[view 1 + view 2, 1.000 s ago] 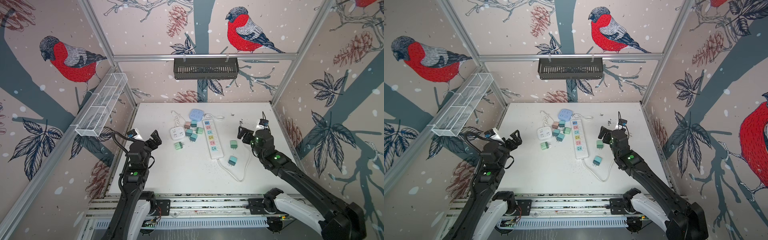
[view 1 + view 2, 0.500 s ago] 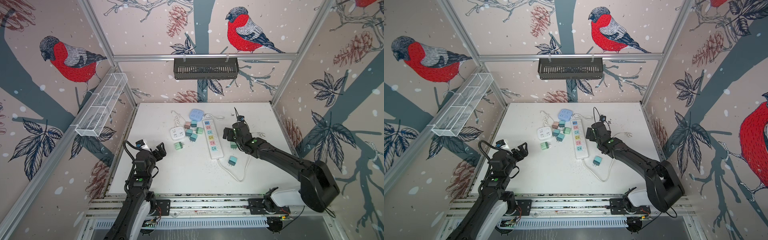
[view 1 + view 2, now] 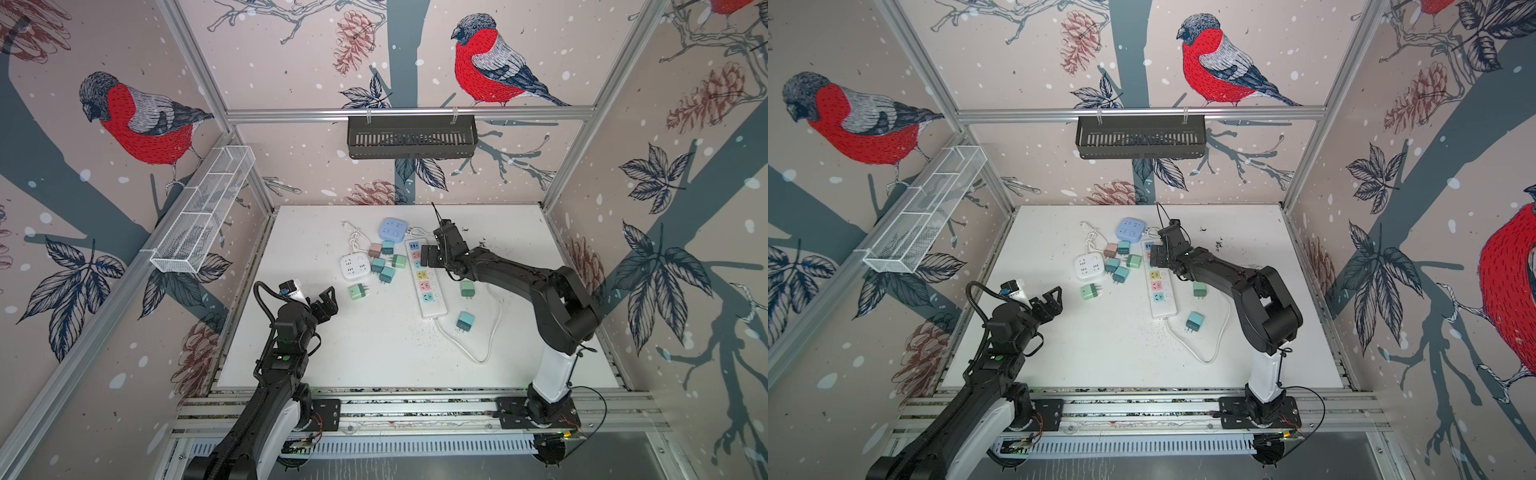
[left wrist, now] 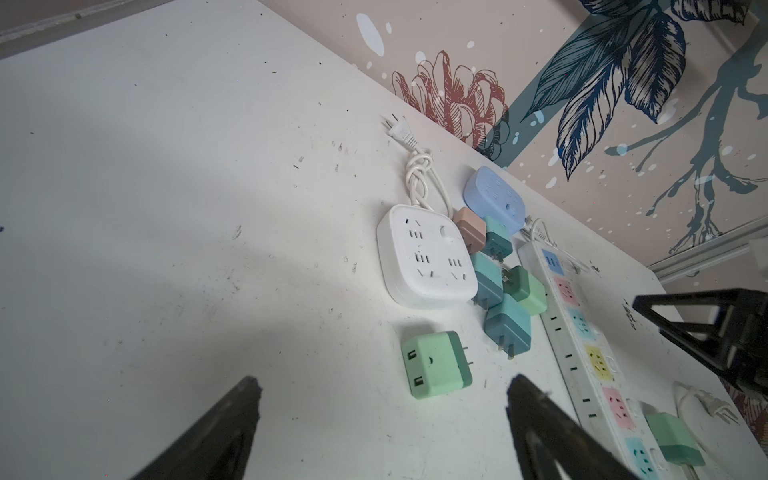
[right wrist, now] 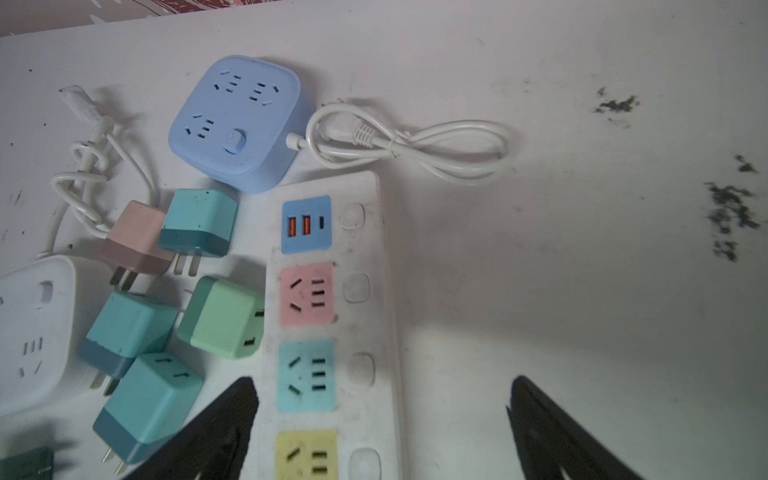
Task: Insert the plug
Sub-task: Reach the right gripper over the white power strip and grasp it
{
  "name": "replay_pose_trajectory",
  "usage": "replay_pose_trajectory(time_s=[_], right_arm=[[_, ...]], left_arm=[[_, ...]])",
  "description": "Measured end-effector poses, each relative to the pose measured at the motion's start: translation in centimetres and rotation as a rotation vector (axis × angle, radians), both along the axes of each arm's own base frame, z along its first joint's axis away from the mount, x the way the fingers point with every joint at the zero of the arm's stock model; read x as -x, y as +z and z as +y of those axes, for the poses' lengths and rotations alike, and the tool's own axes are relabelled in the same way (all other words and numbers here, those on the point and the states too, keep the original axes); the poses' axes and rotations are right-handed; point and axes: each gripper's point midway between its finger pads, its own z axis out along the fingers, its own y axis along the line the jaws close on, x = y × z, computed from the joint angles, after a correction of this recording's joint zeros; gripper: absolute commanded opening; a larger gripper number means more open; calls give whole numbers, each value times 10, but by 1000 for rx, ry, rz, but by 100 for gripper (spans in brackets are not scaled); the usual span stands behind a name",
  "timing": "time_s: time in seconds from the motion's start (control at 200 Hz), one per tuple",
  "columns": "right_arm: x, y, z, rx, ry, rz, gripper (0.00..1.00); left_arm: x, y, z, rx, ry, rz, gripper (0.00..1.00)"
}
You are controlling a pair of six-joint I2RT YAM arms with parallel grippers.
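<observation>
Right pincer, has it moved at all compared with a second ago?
Yes. The right pincer has swung left, from the table right of the long power strip to above the strip's far half, jaws open.

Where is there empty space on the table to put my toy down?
Bare patches: the near middle of the table, left of the strip's cord; and the far right corner, past the power strip. Crowded: the plugs packed between the white socket and the strip.
</observation>
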Motion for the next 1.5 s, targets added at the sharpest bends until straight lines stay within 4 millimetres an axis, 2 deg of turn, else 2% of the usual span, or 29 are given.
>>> replay_pose_trajectory(time_s=[0.175,0.3,0.49,0.635,0.756,0.876,1.186,1.376,1.501], right_arm=[[-41,-21,26,18,27,33,98],[-65,-31,36,34,28,46,99],[-84,-44,44,60,30,67,97],[-86,-51,49,71,37,80,95],[-78,-60,50,95,49,97,94],[-60,-70,46,139,72,121,90],[-3,-64,39,181,184,131,78],[26,-67,35,187,269,138,76],[48,-68,43,184,359,125,76]], left_arm=[[0,-1,-3,-15,-10,2,93],[0,-2,-5,-20,-16,7,93],[-1,-1,-5,-21,-17,6,93],[-1,-1,-6,-30,-25,4,93],[-1,-1,-7,-30,-25,4,93],[-1,-1,-7,-30,-25,4,93],[0,0,-7,-30,-26,2,93],[0,0,-7,-30,-27,2,93],[0,0,-7,-30,-27,2,93]])
